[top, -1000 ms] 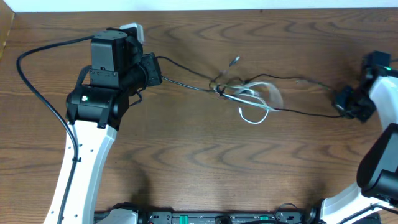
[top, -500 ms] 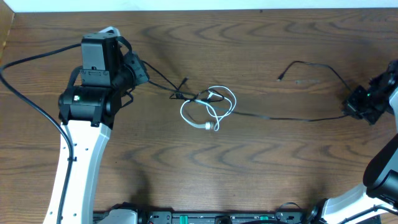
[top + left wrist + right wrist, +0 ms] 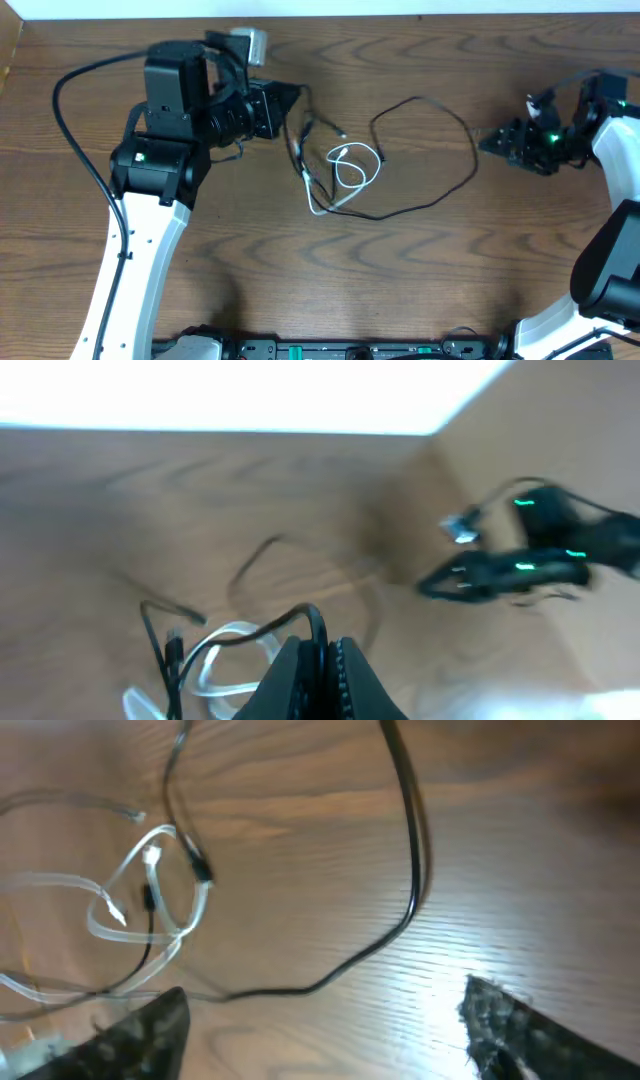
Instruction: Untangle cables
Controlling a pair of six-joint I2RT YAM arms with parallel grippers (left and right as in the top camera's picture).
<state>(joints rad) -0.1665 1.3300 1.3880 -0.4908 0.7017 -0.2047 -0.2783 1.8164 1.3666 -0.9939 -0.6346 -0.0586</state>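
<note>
White cable lies in a small knot of loops near the middle of the brown wooden desk. We see the black cable threaded through those loops, crossing the white strands in several places.

From the knot, a short stretch of the black cable climbs toward the back left of the desk and ends in the left claw. A much longer, slack stretch runs along the desk toward the right, sweeps round in one wide open curve, and bends back toward the middle.

We see the left claw pressed together, pinching the black cable, which arches up out of its tips. This claw sits just behind and to the left of the knot. Its own camera view is blurred.

We see the right claw spread wide and holding nothing. It sits at the right side of the desk, pointing toward the knot, just outside the wide black curve and apart from it.
</note>
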